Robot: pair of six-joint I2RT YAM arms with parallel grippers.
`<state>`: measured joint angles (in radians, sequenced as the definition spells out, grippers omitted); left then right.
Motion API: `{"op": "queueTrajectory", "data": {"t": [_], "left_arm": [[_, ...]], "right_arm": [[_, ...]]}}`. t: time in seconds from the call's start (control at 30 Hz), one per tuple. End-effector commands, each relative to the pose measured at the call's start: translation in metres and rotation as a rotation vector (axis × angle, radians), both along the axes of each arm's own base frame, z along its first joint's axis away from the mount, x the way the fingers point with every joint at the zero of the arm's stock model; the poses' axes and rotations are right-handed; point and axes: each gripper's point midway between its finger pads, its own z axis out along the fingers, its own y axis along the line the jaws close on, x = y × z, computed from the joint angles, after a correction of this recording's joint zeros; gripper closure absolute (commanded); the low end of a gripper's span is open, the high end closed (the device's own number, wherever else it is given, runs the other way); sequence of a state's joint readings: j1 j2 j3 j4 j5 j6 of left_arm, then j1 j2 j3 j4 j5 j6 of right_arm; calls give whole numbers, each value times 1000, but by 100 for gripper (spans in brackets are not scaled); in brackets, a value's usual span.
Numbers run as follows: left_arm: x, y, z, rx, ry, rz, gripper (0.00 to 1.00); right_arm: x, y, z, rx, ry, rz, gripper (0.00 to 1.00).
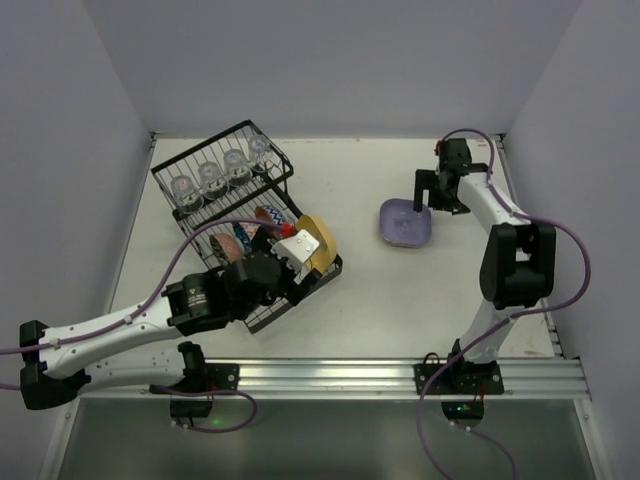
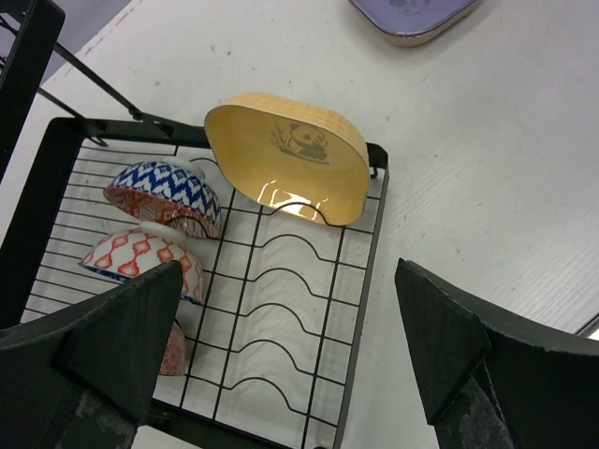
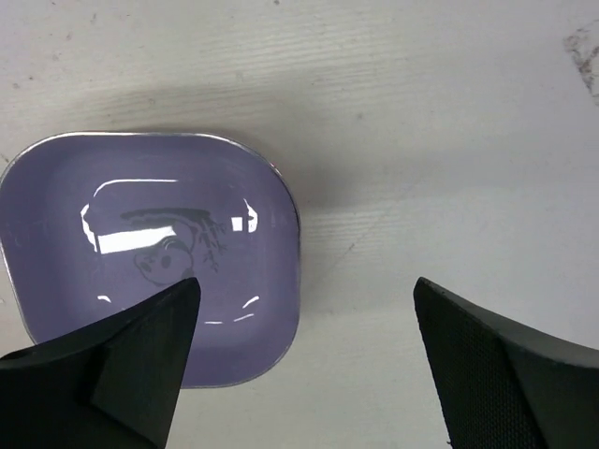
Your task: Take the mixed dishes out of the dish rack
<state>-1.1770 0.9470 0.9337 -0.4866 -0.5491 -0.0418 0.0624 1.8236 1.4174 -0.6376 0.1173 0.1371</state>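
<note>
The black wire dish rack stands at the left. Several clear glass cups sit in its deeper basket. A yellow rounded-square plate stands on edge at the far end of the flat tray section. Beside it lie a blue patterned bowl and a pink patterned bowl, both tipped. My left gripper is open and empty above the wavy dividers, short of the yellow plate. A purple plate lies flat on the table. My right gripper is open and empty, above the plate's right edge.
A third red-patterned bowl shows partly behind my left finger. The purple plate lies right of the rack, mid-table. White walls close the table at the back and both sides. The left arm reaches over the rack's near corner.
</note>
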Motion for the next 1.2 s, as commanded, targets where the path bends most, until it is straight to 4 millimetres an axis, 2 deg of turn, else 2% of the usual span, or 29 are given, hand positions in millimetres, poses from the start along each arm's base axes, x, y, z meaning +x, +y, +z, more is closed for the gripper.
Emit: {"op": "queueTrajectory", "data": {"t": [0.0,0.07,0.17,0.2,0.23,0.27,0.3,0.33,0.37,0.4,0.43,0.47,0.5,0.53,0.57,0.6,0.7,0.73,0.77,0.83,0.87,1.1,1.13,1.17], "left_arm": [[7,-9,10,-147,19,67,0],[10,-14,10,-224,54,115,0],[21,-20,5,-326,119,224,0],[24,-21,3,-345,129,247,0],[28,-22,3,-393,142,301,0],[33,-26,2,-404,152,332,0],[37,-26,3,-433,158,368,0],[42,-25,5,-503,172,447,0],[47,-27,5,-519,181,483,0],[52,-26,6,-551,191,519,0],[56,-27,7,-631,222,580,0],[60,-26,-1,-632,245,624,0],[68,-26,5,-673,258,656,0],[72,-28,6,-737,290,704,0],[74,-28,-9,-699,316,750,0],[82,-28,-1,-731,324,776,0],[93,-35,-16,-740,388,818,0],[93,-39,-26,-744,432,811,0],[103,-41,-29,-776,447,810,0],[103,-46,-45,-772,496,774,0],[110,-53,-37,-824,478,738,1],[122,-70,-48,-862,486,648,16],[126,-74,-49,-872,489,634,25],[128,-74,-53,-873,497,636,28]], "right_arm": [[6,-12,53,-34,-122,-60,1],[-1,-12,74,-20,-159,-86,1],[-11,-7,95,36,-202,-136,1],[-17,-3,117,86,-271,-173,1],[-25,0,117,121,-279,-195,1],[-27,7,125,175,-324,-196,1],[-37,25,150,282,-394,-146,1],[-42,39,145,368,-412,-134,1],[-48,52,149,442,-431,-95,1],[-64,78,167,584,-456,-1,1],[-70,88,157,642,-452,30,1],[-76,95,156,690,-446,36,1],[-84,103,157,758,-435,37,1],[-91,106,154,781,-447,44,1],[-95,108,153,799,-448,42,1],[-98,109,153,819,-450,34,1],[-113,114,153,857,-457,63,1],[-121,118,159,878,-462,93,1],[-125,120,162,888,-464,109,1],[-134,122,165,897,-468,130,1],[-140,123,172,903,-490,149,1],[-167,130,185,948,-539,234,1],[-169,132,187,957,-542,246,1],[-171,133,188,962,-539,254,1]]}}
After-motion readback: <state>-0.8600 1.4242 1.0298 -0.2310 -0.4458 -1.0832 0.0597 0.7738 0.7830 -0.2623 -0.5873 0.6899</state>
